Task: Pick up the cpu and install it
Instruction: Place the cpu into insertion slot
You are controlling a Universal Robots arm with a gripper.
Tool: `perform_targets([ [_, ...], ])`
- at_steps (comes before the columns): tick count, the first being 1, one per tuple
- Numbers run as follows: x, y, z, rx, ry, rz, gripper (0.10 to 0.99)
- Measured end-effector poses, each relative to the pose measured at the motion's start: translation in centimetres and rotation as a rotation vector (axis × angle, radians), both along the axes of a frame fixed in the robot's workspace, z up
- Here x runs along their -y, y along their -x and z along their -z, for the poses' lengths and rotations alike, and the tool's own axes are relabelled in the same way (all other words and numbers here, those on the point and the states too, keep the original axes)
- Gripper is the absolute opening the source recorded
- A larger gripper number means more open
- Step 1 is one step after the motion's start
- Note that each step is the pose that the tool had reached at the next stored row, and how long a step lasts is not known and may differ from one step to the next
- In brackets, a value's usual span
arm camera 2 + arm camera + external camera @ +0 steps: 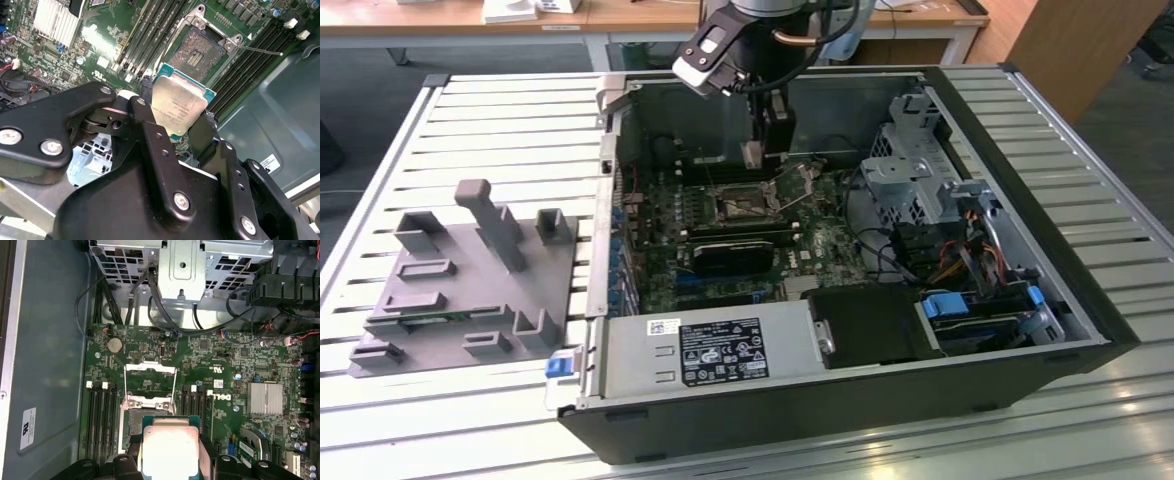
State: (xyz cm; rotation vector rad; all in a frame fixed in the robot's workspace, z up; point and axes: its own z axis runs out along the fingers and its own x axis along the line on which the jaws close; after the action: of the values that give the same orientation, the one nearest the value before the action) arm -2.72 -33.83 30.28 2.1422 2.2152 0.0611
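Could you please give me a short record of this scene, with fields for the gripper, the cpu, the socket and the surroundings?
gripper: shut on the cpu, gripping two opposite edges
cpu: metal top showing, held close to the socket, not yet seated
socket: empty, contacts exposed
computer case: open, lying on its side on the slatted table
grey plastic tray: has upright posts, beside the case on the exterior view's left
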Motion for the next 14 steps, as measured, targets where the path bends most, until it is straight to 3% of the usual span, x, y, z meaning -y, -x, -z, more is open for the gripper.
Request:
perform_targets([
  [14, 0.0, 0.0, 0.74, -0.0004, 0.0, 0.0, 0.537],
])
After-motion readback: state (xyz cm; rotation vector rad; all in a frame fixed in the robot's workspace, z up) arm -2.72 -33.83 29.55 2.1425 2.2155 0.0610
